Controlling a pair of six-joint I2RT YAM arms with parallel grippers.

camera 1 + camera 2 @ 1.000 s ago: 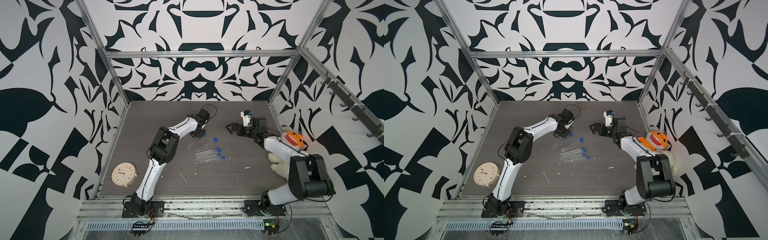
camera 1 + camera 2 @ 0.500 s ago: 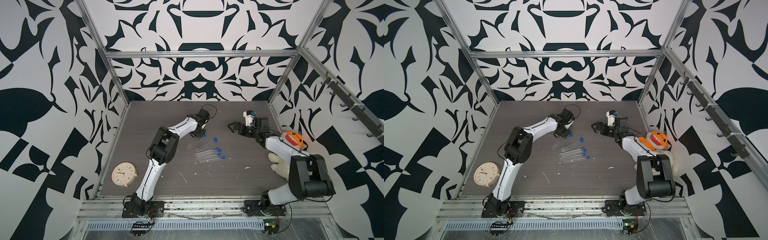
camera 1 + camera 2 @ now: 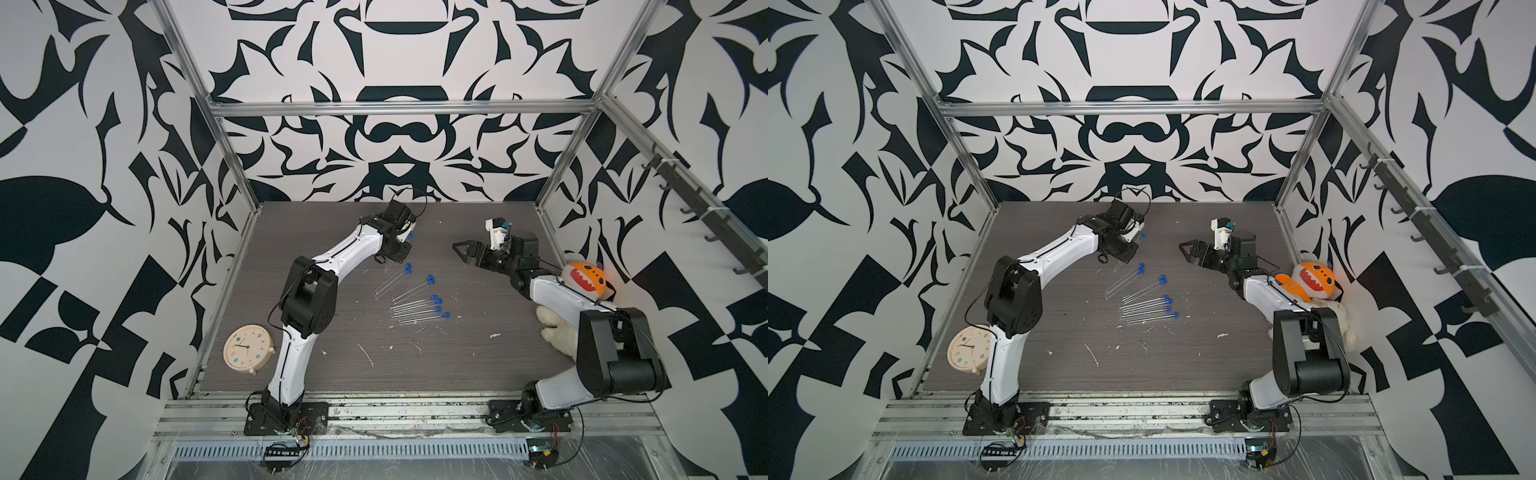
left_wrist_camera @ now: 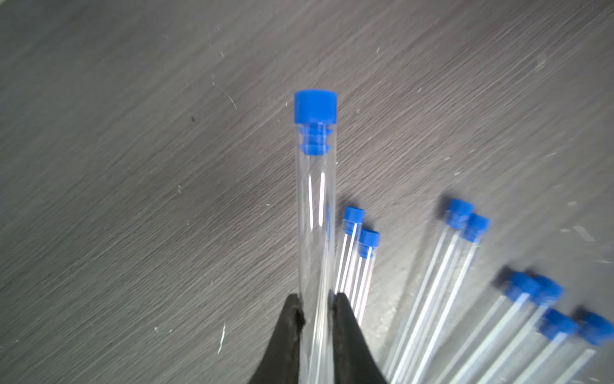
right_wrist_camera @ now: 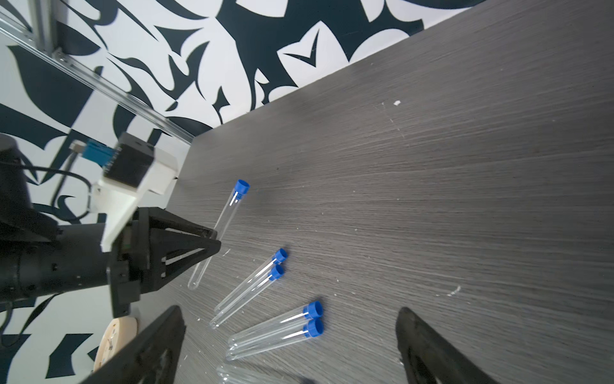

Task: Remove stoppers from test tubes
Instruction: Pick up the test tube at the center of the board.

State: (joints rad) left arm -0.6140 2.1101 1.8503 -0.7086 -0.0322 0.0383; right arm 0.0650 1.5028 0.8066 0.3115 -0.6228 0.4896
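Note:
My left gripper (image 4: 316, 299) is shut on the lower part of a clear test tube (image 4: 315, 216), held above the table. A blue stopper (image 4: 315, 104) sits in its far end. Both top views show this stopper (image 3: 410, 236) (image 3: 1142, 236) beside the left gripper (image 3: 399, 249). The right wrist view shows the same held tube (image 5: 219, 229) and the left gripper (image 5: 212, 244). Several stoppered test tubes (image 3: 415, 309) (image 3: 1146, 307) lie on the table in loose pairs. My right gripper (image 3: 459, 251) (image 5: 290, 314) is open and empty. It hovers to the right of the tubes, pointing at the left gripper.
A cream clock (image 3: 248, 350) stands at the front left by the left arm. An orange and white plush toy (image 3: 586, 280) lies against the right wall under the right arm. White flecks (image 3: 365, 355) dot the grey table (image 3: 478, 361). Patterned walls enclose three sides.
The right gripper has edged slightly toward the back of the table, still open. The left arm with its tube has moved clearly toward the back.

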